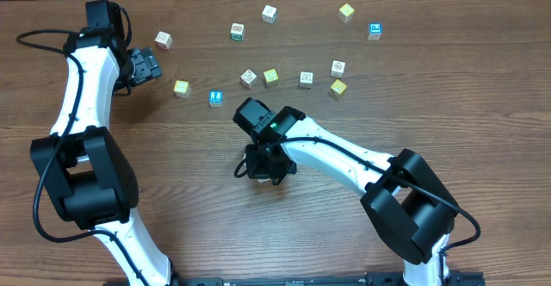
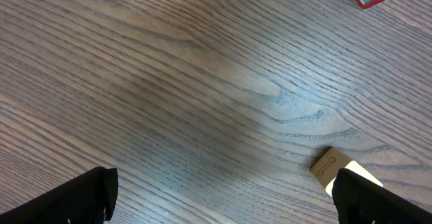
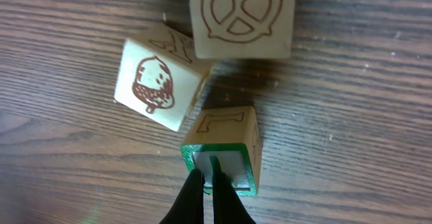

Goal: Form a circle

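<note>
The circle's cubes show only in the right wrist view. A pretzel-printed whitish cube [image 3: 241, 15] and an acorn-printed one [image 3: 156, 82] sit close together, with a green-faced cube [image 3: 223, 150] just below them. My right gripper [image 3: 209, 181] is shut, and its tips press on the green face. In the overhead view the right gripper [image 1: 263, 164] hangs over this group and hides it. My left gripper [image 1: 145, 65] is open at the far left, over bare wood. Its black fingers [image 2: 94, 197] stand wide apart, with a tan cube [image 2: 333, 164] beside the right one.
Loose cubes are scattered across the far half of the table: a whitish one [image 1: 163, 39], a yellow one [image 1: 181, 88], a blue-faced one [image 1: 215, 97], another blue-faced one [image 1: 374, 30], and several more between them. The right arm's white link [image 1: 336, 152] runs to the lower right.
</note>
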`<control>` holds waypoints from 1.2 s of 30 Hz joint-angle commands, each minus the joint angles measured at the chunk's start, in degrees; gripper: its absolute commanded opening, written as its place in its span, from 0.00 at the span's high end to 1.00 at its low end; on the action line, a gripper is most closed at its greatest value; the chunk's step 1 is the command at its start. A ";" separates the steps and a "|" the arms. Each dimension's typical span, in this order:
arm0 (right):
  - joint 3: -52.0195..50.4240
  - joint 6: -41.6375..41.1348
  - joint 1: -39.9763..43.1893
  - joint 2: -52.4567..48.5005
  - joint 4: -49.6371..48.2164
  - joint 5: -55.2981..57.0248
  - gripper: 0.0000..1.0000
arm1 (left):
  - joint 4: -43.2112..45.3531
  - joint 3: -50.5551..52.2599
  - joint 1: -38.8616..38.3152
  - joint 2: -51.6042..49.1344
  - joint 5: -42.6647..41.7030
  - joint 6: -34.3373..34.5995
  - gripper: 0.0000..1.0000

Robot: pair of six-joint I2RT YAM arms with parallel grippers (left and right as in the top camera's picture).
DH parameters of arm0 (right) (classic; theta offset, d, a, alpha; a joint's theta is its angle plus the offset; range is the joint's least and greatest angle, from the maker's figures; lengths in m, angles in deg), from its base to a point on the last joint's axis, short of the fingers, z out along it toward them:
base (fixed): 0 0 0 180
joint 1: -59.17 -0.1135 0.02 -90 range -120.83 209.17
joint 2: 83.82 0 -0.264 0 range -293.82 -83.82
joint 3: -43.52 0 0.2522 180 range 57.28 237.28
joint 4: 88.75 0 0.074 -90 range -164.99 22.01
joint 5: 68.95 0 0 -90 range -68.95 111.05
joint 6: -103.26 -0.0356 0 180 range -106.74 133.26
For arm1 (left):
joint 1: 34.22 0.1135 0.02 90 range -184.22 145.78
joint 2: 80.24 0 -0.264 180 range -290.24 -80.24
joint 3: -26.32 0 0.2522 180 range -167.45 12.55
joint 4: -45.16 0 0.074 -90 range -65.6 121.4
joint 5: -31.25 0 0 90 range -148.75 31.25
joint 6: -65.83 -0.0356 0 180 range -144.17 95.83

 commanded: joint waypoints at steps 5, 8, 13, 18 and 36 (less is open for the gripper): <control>-1.05 -0.26 0.94 0.00 -0.61 0.15 0.96 | 0.09 0.37 -0.39 0.57 0.31 -0.46 0.01; -1.05 -0.26 0.94 0.00 -0.61 0.17 0.96 | 0.09 0.37 -0.39 0.57 0.31 -0.46 0.01; -1.05 -0.26 1.05 0.00 -0.63 0.22 0.96 | 0.09 0.37 -0.39 0.57 0.31 -0.46 0.00; -1.05 -0.26 1.16 0.00 -0.68 0.22 0.96 | 0.09 0.37 -0.39 0.57 0.31 -0.46 0.00; -1.05 -0.24 2.08 0.00 -1.05 1.09 0.87 | 0.09 0.37 -0.39 0.57 0.31 -0.46 0.00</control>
